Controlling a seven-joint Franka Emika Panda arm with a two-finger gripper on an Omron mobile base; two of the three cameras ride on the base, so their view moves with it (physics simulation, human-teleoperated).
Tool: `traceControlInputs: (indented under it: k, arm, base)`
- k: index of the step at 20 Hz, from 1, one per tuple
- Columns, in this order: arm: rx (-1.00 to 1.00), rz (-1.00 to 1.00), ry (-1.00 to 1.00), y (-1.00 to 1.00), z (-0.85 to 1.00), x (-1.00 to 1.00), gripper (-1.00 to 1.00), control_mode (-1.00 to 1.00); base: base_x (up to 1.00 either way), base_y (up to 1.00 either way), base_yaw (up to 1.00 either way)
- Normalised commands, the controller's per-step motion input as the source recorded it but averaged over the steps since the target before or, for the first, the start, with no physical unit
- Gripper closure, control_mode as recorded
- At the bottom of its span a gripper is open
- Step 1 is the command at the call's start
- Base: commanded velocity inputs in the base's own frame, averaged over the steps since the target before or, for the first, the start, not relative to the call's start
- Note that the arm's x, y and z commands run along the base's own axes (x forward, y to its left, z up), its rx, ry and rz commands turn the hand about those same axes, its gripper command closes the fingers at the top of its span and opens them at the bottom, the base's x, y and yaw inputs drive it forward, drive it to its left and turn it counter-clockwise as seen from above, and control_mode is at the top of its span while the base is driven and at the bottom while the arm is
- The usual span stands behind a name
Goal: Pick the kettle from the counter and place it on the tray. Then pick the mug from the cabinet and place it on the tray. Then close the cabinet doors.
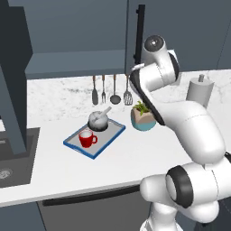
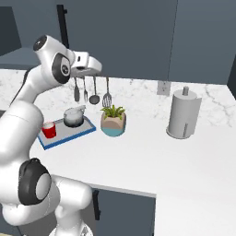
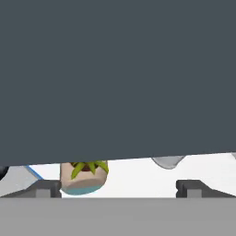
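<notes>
The blue-rimmed tray point(image 1: 113, 134) point(image 2: 87, 130) lies on the white counter point(image 1: 90, 171). On it stand the grey kettle point(image 1: 99, 119) point(image 2: 73, 116) and the red mug point(image 1: 86, 138) point(image 2: 49, 130). The left cabinet door point(image 1: 13, 90) is swung out, so the cabinet shelf point(image 1: 76, 58) shows. The right cabinet door point(image 1: 180, 31) point(image 2: 120, 37) point(image 3: 118, 78), with its black bar handle point(image 1: 140, 34) point(image 2: 60, 23), lies flat across the cabinet front. My gripper point(image 2: 97, 69) point(image 3: 120, 189) is raised close to this door's face, open, with nothing between its fingers.
A teal-and-tan plant pot point(image 1: 143, 118) point(image 2: 113, 122) point(image 3: 84, 177) stands right of the tray. Utensils point(image 1: 110, 90) point(image 2: 92, 92) hang on the back wall. A tall grey cylinder point(image 1: 200, 90) point(image 2: 183, 115) stands at the right. A dark sink point(image 1: 16, 158) is at the left.
</notes>
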Motion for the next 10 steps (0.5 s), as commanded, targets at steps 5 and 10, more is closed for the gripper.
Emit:
traceControlInputs:
  k: [5, 10]
  arm:
    - [-0.1, -0.01, 0.0, 0.27, -0.07, -0.51, -1.0, -1.0]
    - [0.0, -0.02, 0.0, 0.27, -0.05, -0.65, -1.0, -1.0]
  base:
    - [0.0, 0.0, 0.0]
    - [0.0, 0.0, 0.0]
